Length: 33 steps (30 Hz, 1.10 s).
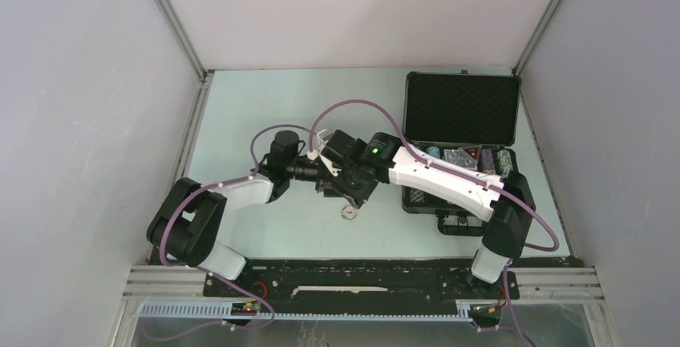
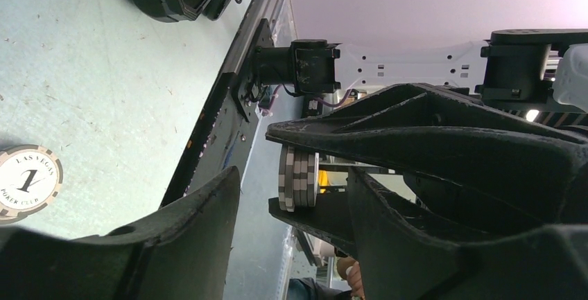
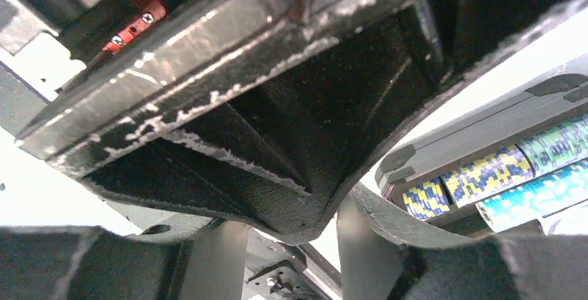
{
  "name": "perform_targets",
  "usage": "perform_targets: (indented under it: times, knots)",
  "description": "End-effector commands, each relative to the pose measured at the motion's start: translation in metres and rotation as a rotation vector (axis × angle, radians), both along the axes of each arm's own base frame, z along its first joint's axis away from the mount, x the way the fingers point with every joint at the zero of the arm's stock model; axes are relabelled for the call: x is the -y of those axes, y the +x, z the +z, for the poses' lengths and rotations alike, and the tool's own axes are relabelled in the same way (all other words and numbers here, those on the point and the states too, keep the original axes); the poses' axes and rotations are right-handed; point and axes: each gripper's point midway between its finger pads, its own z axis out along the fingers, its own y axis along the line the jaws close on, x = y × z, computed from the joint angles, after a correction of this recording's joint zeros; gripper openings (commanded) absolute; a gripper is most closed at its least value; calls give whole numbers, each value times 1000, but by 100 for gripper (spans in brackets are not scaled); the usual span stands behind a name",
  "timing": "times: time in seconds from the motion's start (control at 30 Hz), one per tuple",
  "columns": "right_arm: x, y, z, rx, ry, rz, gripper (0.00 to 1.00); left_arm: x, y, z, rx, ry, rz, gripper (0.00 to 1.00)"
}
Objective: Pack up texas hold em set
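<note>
**Step in hand: moving loose chips to the case.** The right tool pinches a short chip stack by its rims. The left tool stands spread, its fingers on either side of the stack and apparently not touching it. The open case sits on the table to the right, with chip rows in its slots. One loose chip lies flat on the table beneath the tools. Judged next move: the left tool closes on the stack, then the right tool opens and lets go of it. The loose chip is not yet collected.

Arms reach inward, left tool spread facing clamped right tool.
</note>
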Motion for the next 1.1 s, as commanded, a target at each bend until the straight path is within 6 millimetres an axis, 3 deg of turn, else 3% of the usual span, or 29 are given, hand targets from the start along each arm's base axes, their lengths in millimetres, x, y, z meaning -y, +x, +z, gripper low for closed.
perform_targets:
  times: [0.0, 0.13, 0.33, 0.7, 1.07]
  knots:
    - [-22, 25, 22, 116, 74, 1, 0, 7, -20, 22, 94, -64, -109, 61]
    - [-23, 25, 25, 128, 79, 11, 0, 7, -21, 23, 104, -68, -118, 52]
    - [-26, 28, 30, 177, 91, 53, 0, 7, -20, 25, 120, -74, -122, 55]
    - [-36, 37, 29, 209, 112, 131, 0, 11, -24, 26, 125, -78, -141, 42]
    - [-35, 48, 21, 221, 81, 131, 0, 10, -21, 22, 130, -49, -118, 8]
